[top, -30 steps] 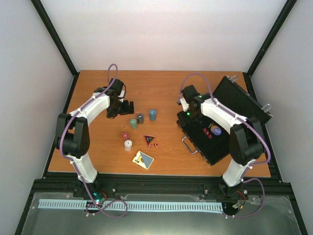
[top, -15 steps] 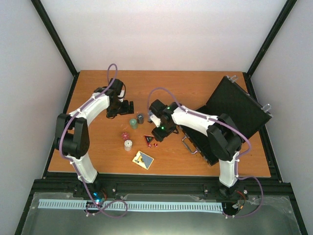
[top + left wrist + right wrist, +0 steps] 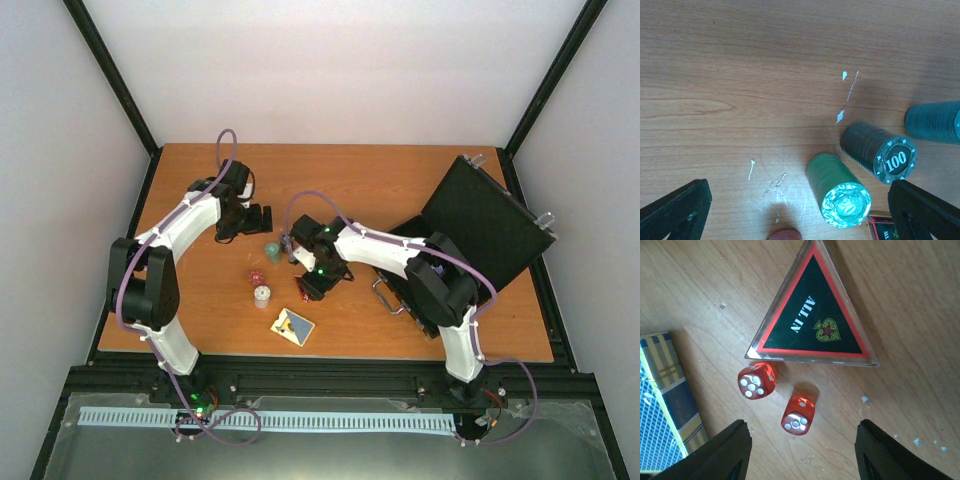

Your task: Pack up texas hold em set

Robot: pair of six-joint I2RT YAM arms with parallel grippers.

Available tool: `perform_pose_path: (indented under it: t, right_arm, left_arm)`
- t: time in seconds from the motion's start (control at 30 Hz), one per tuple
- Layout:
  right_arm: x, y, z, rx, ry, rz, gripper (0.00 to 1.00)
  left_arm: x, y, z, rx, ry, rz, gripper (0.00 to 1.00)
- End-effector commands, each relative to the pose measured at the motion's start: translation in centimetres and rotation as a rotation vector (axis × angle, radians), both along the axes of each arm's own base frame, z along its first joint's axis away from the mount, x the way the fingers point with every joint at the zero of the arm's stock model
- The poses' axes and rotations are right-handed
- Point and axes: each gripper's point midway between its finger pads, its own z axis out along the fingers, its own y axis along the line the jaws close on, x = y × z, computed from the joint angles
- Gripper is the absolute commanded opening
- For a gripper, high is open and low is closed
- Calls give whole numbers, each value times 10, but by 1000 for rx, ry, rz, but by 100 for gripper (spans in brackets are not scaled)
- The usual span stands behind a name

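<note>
The right gripper (image 3: 800, 447) hung spread open, with two red dice (image 3: 756, 380) just ahead between its fingers. The ALL IN triangle (image 3: 812, 320) lay beyond them and the card deck (image 3: 665, 405) outside one finger. The left gripper (image 3: 798, 210) gaped too, a green chip stack (image 3: 840, 192) between its fingers and a black 100 stack (image 3: 880, 152) farther out. The briefcase (image 3: 485, 215) lay open well to the right of both.

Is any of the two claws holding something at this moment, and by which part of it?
Nothing is held. The left claw is open over the chip stacks, and the right claw is open over two red dice.
</note>
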Motion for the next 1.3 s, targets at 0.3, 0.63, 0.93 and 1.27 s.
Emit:
perform_pose_path:
  t: [0.3,0.63,0.93,1.27]
  right_arm:
    - [1,-4,-23,-64,-2,-36,46]
    - [4,-1,-34,-82,3,-23,37]
    - [11,-13,-16,-112,-57,-39,5]
    - [48,-71,62,-100,-188,-239,3]
  left_arm:
    - [-2,1,8,-1,-28,-3,100]
    - [-1,1,4,2,-22,-2,100]
    - [-1,0,2,-1,-18,-4,100]
    - [-2,-2,3,-15,-21,-2,100]
